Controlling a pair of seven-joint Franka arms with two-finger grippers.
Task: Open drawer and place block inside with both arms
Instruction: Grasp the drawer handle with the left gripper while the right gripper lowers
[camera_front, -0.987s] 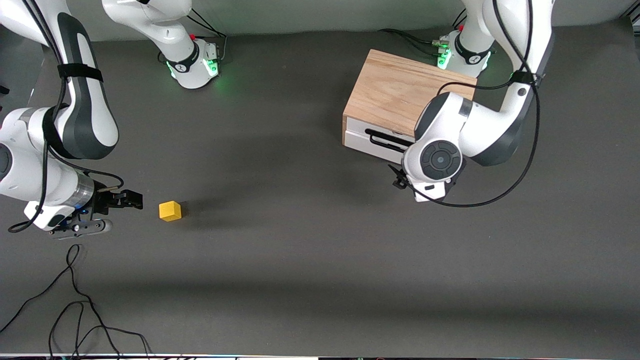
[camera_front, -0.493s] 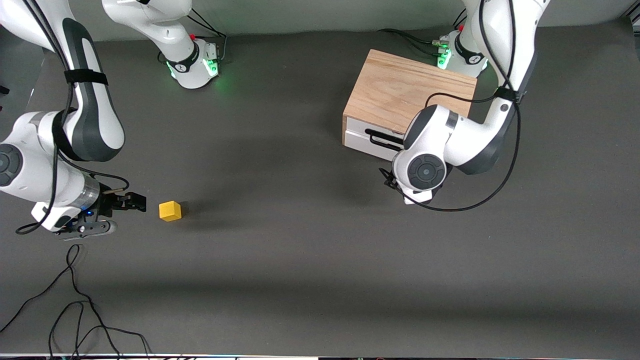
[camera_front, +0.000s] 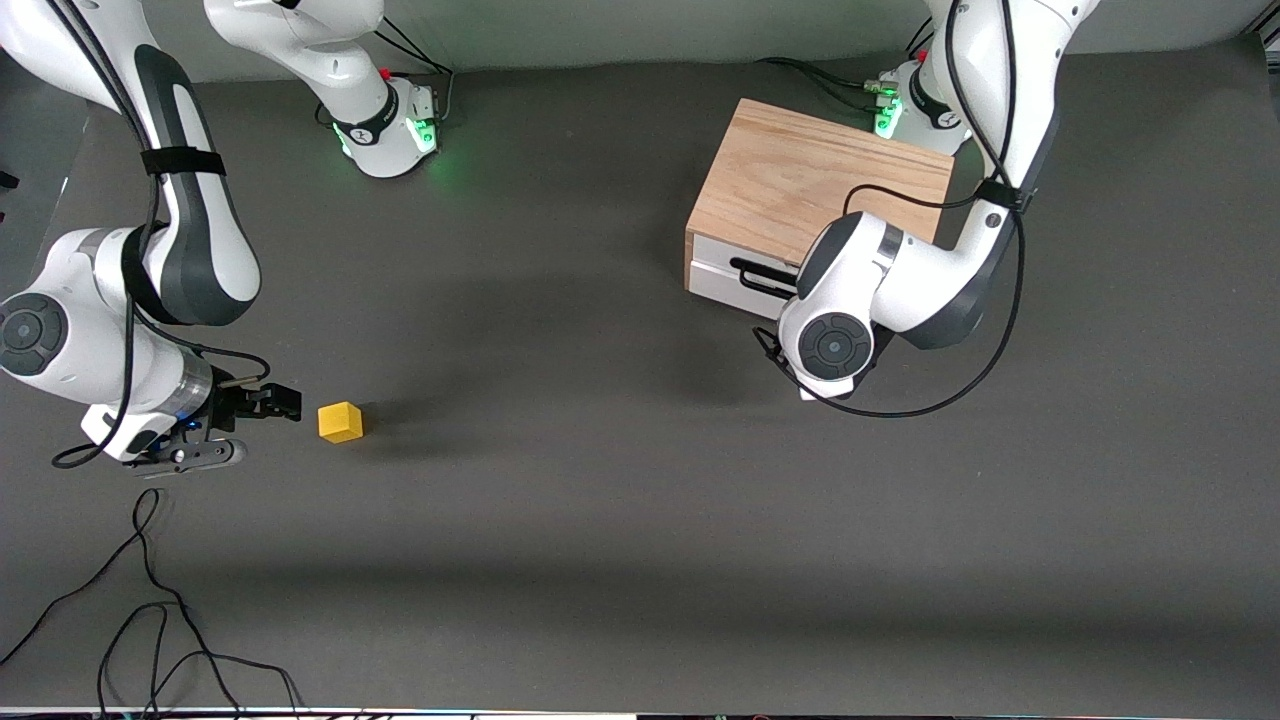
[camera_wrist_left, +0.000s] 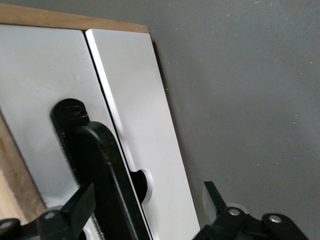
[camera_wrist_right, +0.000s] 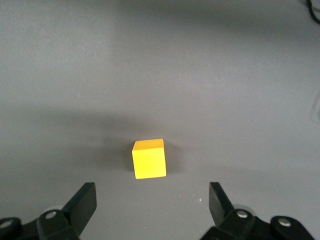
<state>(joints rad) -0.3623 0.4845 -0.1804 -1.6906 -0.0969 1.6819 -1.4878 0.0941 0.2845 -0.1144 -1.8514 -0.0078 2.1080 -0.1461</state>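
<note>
The small yellow block (camera_front: 340, 421) (camera_wrist_right: 149, 158) lies on the dark table toward the right arm's end. My right gripper (camera_front: 291, 403) (camera_wrist_right: 151, 202) is well above the table and open, with the block below the fingertips and not between them. The wooden cabinet (camera_front: 815, 180) stands near the left arm's base, and its white drawer (camera_front: 725, 283) (camera_wrist_left: 150, 125) looks shut. My left gripper (camera_wrist_left: 149, 205) is open right at the drawer front, and the black bar handle (camera_front: 758, 273) (camera_wrist_left: 102, 165) lies between its fingers. In the front view the left wrist (camera_front: 835, 345) hides that gripper.
Loose black cables (camera_front: 150, 600) lie on the table near the front edge at the right arm's end. Both arm bases (camera_front: 385, 130) (camera_front: 915, 105) stand along the table's back edge. A cable loop (camera_front: 930, 400) hangs from the left arm's wrist.
The right gripper has crept closer to the block. The left wrist has shifted along the drawer front toward the right arm's end and closed in on the handle. Block and drawer have not moved.
</note>
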